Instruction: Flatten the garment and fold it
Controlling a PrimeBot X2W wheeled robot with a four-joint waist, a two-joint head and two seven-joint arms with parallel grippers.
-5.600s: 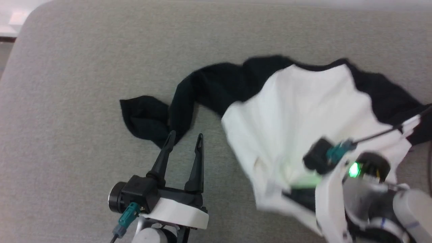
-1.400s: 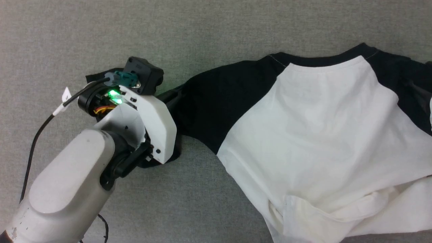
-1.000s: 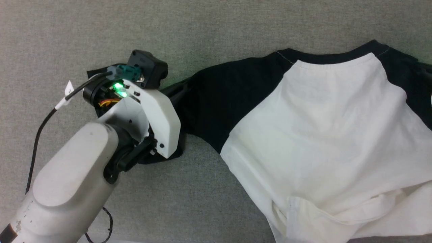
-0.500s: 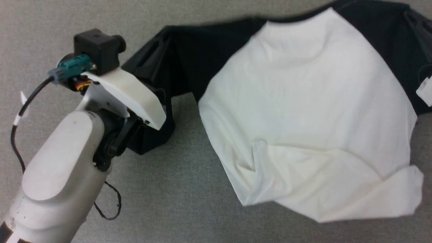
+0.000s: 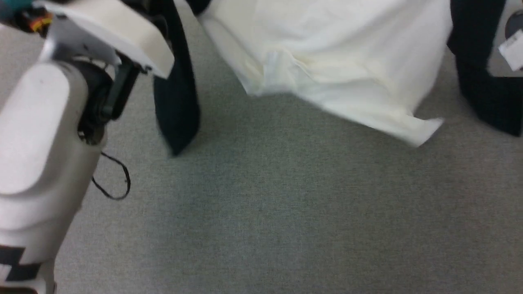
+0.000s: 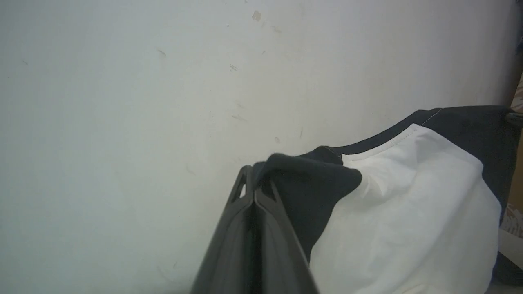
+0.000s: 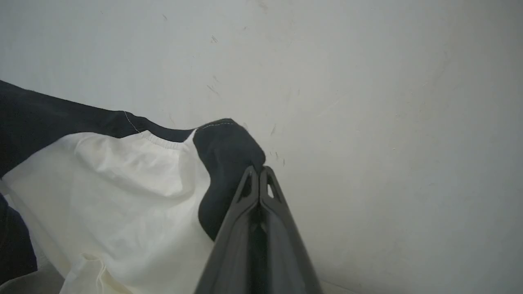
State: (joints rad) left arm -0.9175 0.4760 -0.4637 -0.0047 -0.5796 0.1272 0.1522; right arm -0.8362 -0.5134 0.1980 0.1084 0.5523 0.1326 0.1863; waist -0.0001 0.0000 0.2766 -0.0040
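The garment (image 5: 339, 53), a white T-shirt with black sleeves, hangs above the grey surface with its hem loose at the bottom. One black sleeve (image 5: 177, 102) dangles beside my left arm (image 5: 45, 134), and the other black sleeve (image 5: 486, 94) hangs at the right edge. In the left wrist view my left gripper (image 6: 254, 183) is shut on the black shoulder cloth of the garment (image 6: 408, 212). My right gripper (image 7: 259, 173) is pinched shut on the opposite black shoulder of the garment (image 7: 122, 196). The chest print is hidden.
A grey fabric-covered surface (image 5: 286, 204) spreads below the hanging shirt. A thin black cable (image 5: 112, 179) loops beside my left forearm. Both wrist views face a pale scuffed wall (image 6: 122, 81). A white tag (image 5: 512, 51) shows at the far right.
The shirt, spread on the surface a second ago, now hangs with both sleeves dangling and its hem off the cloth. The head view has also shifted, so the shirt sits at its top.
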